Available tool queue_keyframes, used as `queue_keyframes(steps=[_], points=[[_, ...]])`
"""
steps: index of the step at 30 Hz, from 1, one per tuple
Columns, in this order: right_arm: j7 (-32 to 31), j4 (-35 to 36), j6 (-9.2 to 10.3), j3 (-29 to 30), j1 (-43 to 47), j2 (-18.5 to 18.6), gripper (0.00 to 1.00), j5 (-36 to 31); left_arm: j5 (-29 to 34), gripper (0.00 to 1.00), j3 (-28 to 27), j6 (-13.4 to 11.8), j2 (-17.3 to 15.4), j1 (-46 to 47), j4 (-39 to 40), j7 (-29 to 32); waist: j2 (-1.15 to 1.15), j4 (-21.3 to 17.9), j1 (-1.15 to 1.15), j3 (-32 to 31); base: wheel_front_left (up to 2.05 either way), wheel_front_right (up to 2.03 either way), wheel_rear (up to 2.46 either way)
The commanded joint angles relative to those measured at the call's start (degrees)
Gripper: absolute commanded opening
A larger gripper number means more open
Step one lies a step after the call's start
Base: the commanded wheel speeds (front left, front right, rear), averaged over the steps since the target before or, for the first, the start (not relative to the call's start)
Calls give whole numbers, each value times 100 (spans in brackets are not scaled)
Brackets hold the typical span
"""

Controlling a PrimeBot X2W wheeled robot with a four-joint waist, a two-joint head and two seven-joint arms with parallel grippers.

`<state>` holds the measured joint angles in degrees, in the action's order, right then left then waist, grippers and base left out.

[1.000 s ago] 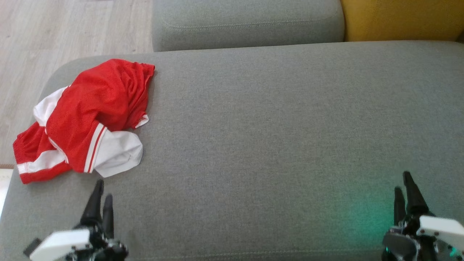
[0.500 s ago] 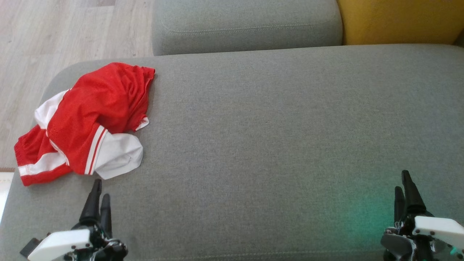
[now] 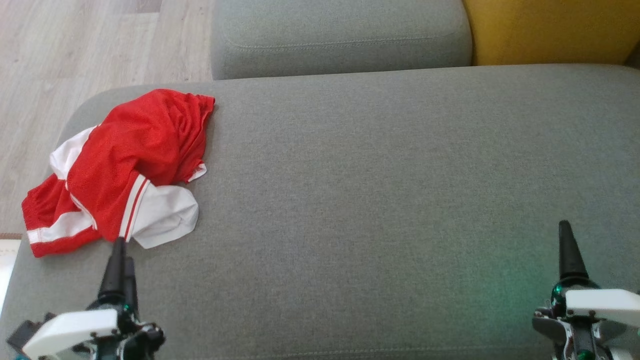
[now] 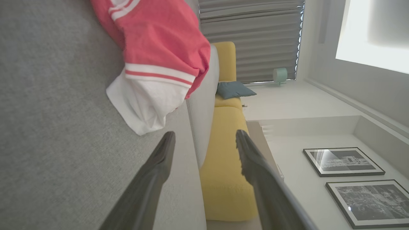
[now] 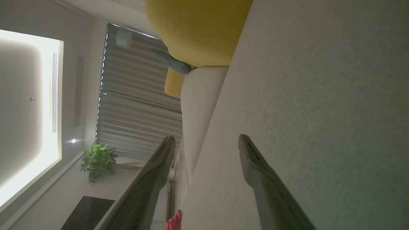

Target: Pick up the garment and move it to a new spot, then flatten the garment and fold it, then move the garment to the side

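On the grey seat (image 3: 375,175), far-left corner: one garment (image 3: 125,165), red mesh with white panels and white-striped hems. It lies crumpled in a heap, neither flattened nor folded. One red end reaches the seat's left edge, and a white fold points toward the near edge.

Near-left corner of the seat: my left hand (image 3: 123,250), dark fingers pointing at the heap. Its wrist view shows the two fingers spread wide with nothing between them. The tips are just beside the white fold and striped hem; whether they touch the cloth I cannot tell.

Near-right corner: my right hand (image 3: 566,240), well apart from the garment, over bare grey fabric. Its wrist view shows the fingers parted wide, holding nothing. A green glow (image 3: 495,295) lies on the seat just left of it.

Beyond the far edge: grey back cushion (image 3: 340,35), with a yellow cushion (image 3: 550,30) to its right. Pale wood floor (image 3: 75,50) lies past the far-left corner.

Room items, wrist views: grey blinds (image 4: 252,38), a blue pillow (image 4: 235,89) on yellow upholstery, two framed black-and-white prints (image 4: 343,161) and a potted plant (image 5: 97,161).
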<state>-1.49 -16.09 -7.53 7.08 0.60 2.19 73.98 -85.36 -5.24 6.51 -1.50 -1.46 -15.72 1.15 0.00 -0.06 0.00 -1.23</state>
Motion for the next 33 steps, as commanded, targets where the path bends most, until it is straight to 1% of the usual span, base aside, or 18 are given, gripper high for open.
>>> queue_keyframes(steps=[1, 8, 16, 22, 32, 33], points=[[73, 297, 1, -5, -312, 30, 100, -259, 127, 100, -144, -1, -67, 308, 291, -52, 0, 5, 0, -1, 0, 0, 0], [191, 725, 1, -123, -360, 33, 100, -1184, 573, 100, -203, -101, -72, 360, 674, -170, 0, 22, 0, -8, 0, 0, 0], [326, 1128, 2, -339, -392, 36, 100, -2134, 1182, 100, -60, -197, -78, 356, 1131, -304, 0, 17, 0, -25, 0, 0, 0], [428, 1267, 2, -457, -348, 38, 100, -2774, 1842, 100, 178, -235, -83, 313, 1401, -404, 0, 8, 0, -48, 0, 0, 0], [596, 1264, 2, -564, -244, 43, 100, -3828, 3208, 100, 664, -368, -90, 268, 1672, -571, 0, -5, 0, -70, 0, 0, 0], [596, 1264, 2, -564, -244, 43, 100, -3828, 3208, 100, 664, -368, -90, 268, 1672, -571, 0, -5, 0, -70, 0, 0, 0]])
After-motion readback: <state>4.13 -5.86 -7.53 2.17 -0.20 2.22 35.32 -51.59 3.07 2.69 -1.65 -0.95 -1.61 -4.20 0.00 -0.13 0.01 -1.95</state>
